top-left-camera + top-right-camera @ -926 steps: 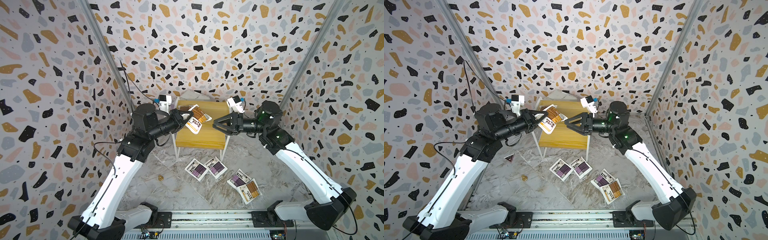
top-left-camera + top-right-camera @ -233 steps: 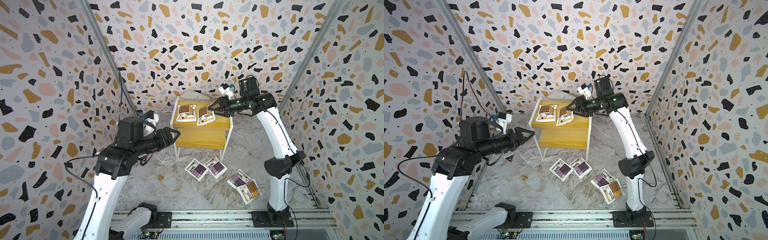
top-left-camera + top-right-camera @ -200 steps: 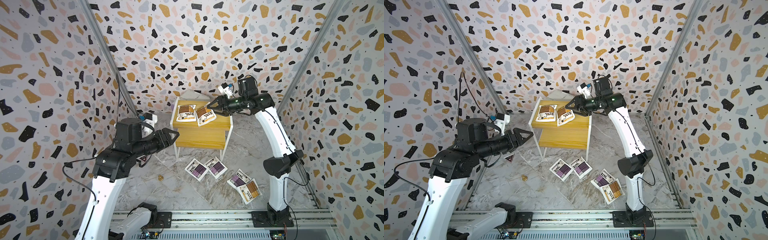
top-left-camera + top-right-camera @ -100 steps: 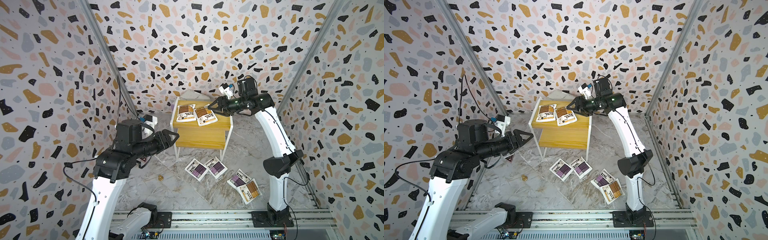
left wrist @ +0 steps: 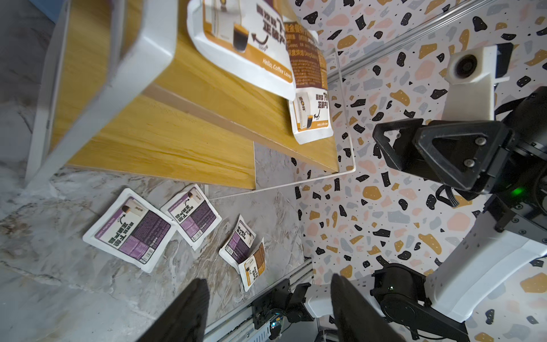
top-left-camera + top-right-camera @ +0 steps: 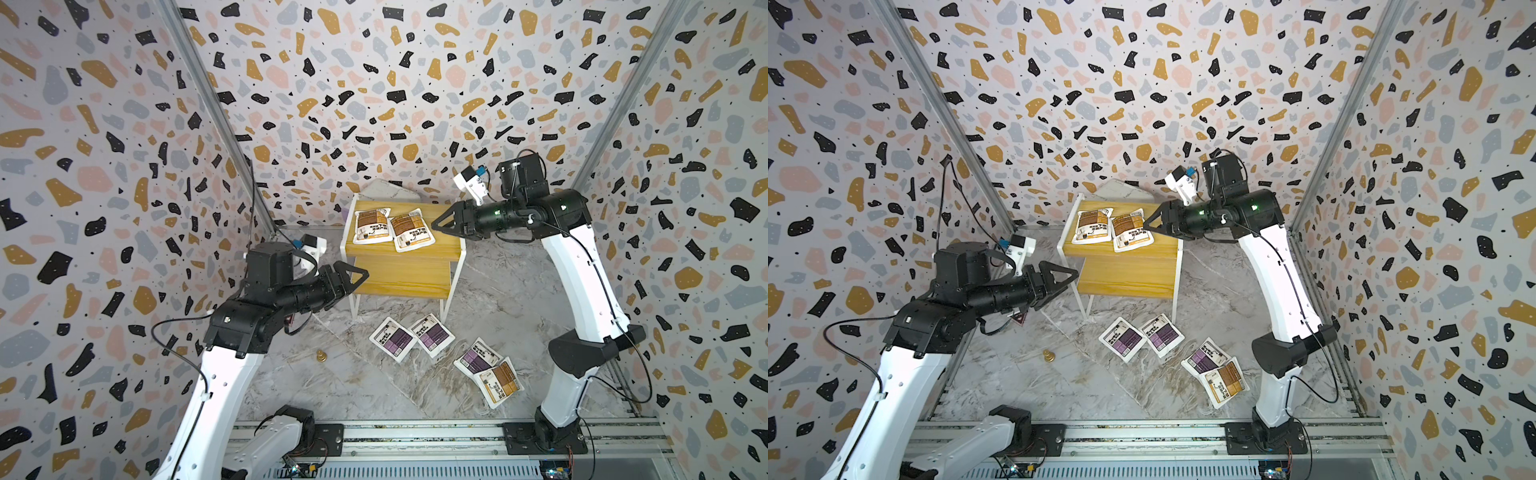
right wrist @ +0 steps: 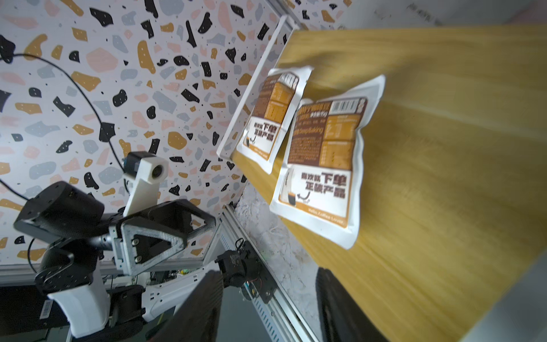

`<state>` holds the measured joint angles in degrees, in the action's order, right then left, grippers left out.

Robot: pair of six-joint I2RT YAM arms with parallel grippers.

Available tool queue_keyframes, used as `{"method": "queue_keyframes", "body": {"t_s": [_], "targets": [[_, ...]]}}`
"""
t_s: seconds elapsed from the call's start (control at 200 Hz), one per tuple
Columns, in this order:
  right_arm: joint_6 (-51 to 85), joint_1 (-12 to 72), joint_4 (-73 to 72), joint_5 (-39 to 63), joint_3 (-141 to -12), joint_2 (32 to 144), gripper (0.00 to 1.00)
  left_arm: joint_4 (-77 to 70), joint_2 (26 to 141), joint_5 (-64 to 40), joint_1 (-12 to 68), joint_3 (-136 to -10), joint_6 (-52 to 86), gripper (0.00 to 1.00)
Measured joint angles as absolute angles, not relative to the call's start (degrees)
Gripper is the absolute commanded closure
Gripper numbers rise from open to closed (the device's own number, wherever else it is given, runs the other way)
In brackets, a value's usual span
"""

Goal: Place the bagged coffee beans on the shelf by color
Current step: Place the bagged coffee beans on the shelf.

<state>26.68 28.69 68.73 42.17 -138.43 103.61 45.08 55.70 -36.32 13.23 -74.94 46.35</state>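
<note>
Top views: left claw [image 6: 358, 277] and right claw [image 6: 437, 227] apart, empty; two brown pouches [image 6: 372, 225] on shelf [image 6: 405, 270].

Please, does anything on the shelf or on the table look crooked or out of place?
Yes. On the top board, the right brown pouch lies tilted and seems to overlap its neighbour. On the table, a small gold piece lies alone, unrelated to the pouches.

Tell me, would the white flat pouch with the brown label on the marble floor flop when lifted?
Probably sags slightly: the white brown-label pouch looks soft, pillowy. Likely light, being thin. Pushing it may drag the purple-label pouch it touches.
</note>
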Motion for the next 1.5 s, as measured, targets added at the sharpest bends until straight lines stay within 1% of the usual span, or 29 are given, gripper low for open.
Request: {"method": "queue_keyframes", "body": {"t_s": [0.095, 0.205, 0.596, 1.106, 1.502], "targets": [[25.7, 31.3, 69.5, 41.7, -134.1, 101.6, 0.45, 43.2, 55.0, -37.6, 13.2, -71.2, 48.5, 0.3], [25.1, 33.4, 70.0, 41.2, -132.0, 101.7, 0.45, 42.6, 54.2, -38.5, 13.2, -69.6, 50.0, 0.3], [25.3, 34.2, 68.5, 40.5, -131.7, 105.1, 0.46, 42.5, 51.9, -38.6, 13.2, -69.5, 49.6, 0.3], [27.0, 34.3, 65.7, 41.9, -138.8, 112.2, 0.47, 43.7, 53.5, -38.5, 13.2, -70.0, 47.1, 0.3], [29.6, 34.4, 63.4, 42.9, -139.0, 113.1, 0.47, 43.9, 53.8, -38.5, 13.2, -70.0, 46.7, 0.29]]}}
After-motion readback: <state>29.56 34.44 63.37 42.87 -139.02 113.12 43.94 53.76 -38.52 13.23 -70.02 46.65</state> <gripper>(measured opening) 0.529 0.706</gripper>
